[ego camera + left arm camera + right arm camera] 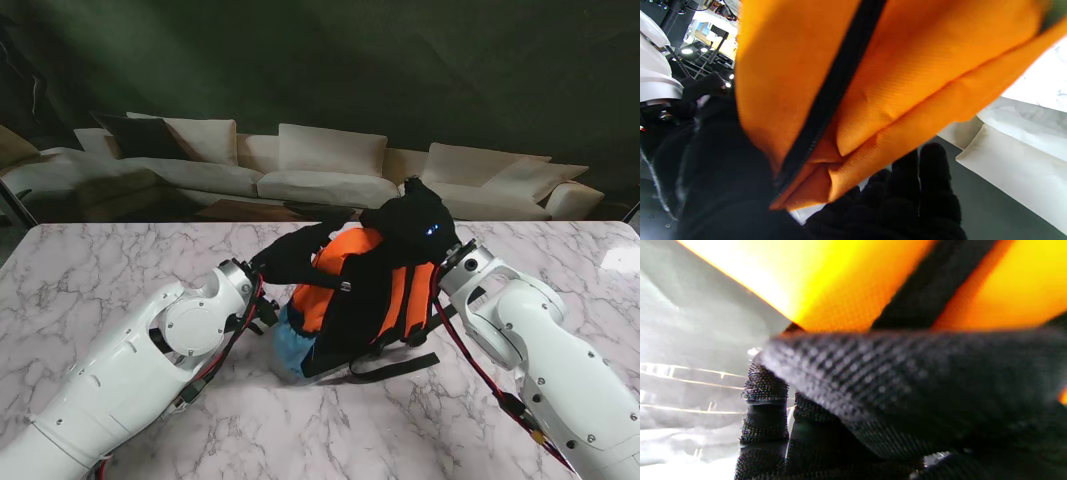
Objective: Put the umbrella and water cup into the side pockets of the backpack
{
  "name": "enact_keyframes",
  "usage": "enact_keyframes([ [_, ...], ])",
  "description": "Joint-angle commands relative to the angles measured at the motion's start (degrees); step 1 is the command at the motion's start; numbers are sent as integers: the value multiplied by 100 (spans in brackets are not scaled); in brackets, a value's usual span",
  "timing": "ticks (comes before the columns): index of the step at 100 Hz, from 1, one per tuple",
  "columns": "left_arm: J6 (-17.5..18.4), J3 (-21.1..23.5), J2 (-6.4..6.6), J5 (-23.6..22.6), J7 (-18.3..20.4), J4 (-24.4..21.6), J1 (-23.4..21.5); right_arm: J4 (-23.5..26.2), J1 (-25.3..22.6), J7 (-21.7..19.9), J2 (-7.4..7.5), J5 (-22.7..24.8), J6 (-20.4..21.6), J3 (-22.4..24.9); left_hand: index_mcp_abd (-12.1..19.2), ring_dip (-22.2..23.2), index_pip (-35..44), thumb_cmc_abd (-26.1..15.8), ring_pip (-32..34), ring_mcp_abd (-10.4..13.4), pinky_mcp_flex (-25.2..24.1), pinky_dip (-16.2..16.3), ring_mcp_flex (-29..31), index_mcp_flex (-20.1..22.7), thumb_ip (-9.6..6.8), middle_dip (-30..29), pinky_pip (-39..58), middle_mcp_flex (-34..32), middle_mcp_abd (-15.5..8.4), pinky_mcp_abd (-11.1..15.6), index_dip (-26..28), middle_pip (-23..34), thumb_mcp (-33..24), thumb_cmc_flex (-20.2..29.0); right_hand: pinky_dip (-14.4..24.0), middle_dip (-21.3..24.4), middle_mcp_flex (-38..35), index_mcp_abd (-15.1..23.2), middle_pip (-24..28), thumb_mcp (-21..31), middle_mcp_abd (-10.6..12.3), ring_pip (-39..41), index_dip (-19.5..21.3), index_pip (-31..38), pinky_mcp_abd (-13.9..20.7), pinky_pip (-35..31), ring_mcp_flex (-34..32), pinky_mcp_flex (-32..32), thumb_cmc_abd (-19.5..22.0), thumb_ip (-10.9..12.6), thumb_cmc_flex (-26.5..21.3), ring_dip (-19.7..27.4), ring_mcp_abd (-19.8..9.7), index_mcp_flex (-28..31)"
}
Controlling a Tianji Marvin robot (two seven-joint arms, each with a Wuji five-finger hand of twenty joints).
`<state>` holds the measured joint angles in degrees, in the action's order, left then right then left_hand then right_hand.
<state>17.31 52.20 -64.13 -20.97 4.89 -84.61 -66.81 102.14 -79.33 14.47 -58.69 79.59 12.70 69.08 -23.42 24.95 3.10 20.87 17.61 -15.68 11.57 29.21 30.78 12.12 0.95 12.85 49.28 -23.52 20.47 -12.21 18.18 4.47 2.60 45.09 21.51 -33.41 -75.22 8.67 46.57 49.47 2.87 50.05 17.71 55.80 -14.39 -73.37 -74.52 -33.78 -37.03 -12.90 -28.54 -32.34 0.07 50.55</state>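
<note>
Orange-and-black backpack (365, 295) sits mid-desk (120, 260), both gloved hands at it: left hand (290, 258) closing on its left side, right hand (415, 225) clamped on its top.

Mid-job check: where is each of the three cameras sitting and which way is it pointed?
Stand view: high on the stand, looking down at the marble table; both white arms, left hand and right hand on the orange backpack.
Left wrist view: on the left wrist, looking along the black fingers at the backpack's orange fabric.
Right wrist view: on the right wrist, pressed close; fingers, blurred orange fabric.
Shared: all show the backpack.
</note>
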Motion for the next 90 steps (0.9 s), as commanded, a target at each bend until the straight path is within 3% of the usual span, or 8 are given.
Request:
enact_keyframes([
  [1,-245,-33,-79,23,104,-54,0,-75,-42,89,-36,53,41,-121,141,164,249,-222,246,212,258,161,324,294,-100,413,417,-422,-252,243,337,342,-488,868,-85,-191,-459,511,817,116,355,-715,-59,20,-171,91,9,147,601,173,-437,269,-155,-36],
  [16,-515,-64,-156,213,-37,-59,-30,-94,-46,120,-40,-43,183,-245,751,337,1238,-845,680,501,1150,167,1446,1756,-249,890,1205,-1712,-746,399,1202,1431,-767,2153,-140,168,62,703,-105,-215,355,-1540,-122,-175,-138,310,479,344,1006,225,-221,359,-143,-414],
  [19,-571,-52,-164,272,-30,-75,-50,-77,-69,89,-51,-127,225,-245,940,377,1647,-752,795,542,1331,156,1690,1910,-223,949,1377,-2009,-839,412,1769,1593,-825,2438,-150,232,284,689,-319,-335,303,-1727,-129,-235,-121,356,640,408,1046,245,-121,389,-94,-556],
  [28,-665,-22,-171,295,-48,-72,-79,50,-207,-44,-85,-357,301,-182,1393,477,2522,-695,1072,649,1724,119,2240,2315,-178,1656,1759,-2909,-1092,370,2175,1413,-1020,2881,-147,433,1151,477,-1060,-752,110,-2396,199,-1044,-104,505,1214,637,1299,449,298,529,66,-936],
  [39,-720,14,-180,249,-107,-19,-107,407,-498,-350,-108,-499,330,30,1661,588,3558,-731,1297,649,1945,121,2531,2350,-96,1752,2018,-3242,-1165,300,2185,1577,-1273,2887,-239,747,2194,504,-1686,-972,-145,-2893,459,-1590,-331,906,1945,1198,1426,585,378,754,211,-1236],
  [45,-720,29,-183,239,-131,17,-107,559,-631,-430,-118,-566,362,152,1757,619,3829,-709,1348,674,1968,113,2583,2325,-100,1804,2062,-3309,-1225,295,2193,1628,-1300,2886,-221,925,2823,282,-1866,-982,-315,-3134,927,-2267,-407,1063,2398,1414,1628,929,614,913,334,-1475],
  [72,-527,92,-96,239,153,65,-75,1024,-1091,-262,-232,-1089,442,689,2192,674,4222,-760,1327,746,1820,93,2446,2241,-99,2035,2004,-3293,-1589,395,2267,1578,-1286,2887,-262,1618,4983,-596,-1969,-1611,-1014,-3684,1002,-3143,-373,1378,3822,1915,1614,959,1036,1613,793,-2632],
  [90,-430,141,-61,260,263,49,-80,1072,-1260,-349,-273,-1531,840,1277,2251,714,4271,-789,1336,756,1743,122,2389,2200,-104,2139,2005,-3252,-1617,414,2303,1568,-1296,2887,-424,1855,5508,-991,-2157,-1625,-1102,-3942,862,-3562,-453,1711,4191,2168,1310,919,1347,1911,973,-3066],
])
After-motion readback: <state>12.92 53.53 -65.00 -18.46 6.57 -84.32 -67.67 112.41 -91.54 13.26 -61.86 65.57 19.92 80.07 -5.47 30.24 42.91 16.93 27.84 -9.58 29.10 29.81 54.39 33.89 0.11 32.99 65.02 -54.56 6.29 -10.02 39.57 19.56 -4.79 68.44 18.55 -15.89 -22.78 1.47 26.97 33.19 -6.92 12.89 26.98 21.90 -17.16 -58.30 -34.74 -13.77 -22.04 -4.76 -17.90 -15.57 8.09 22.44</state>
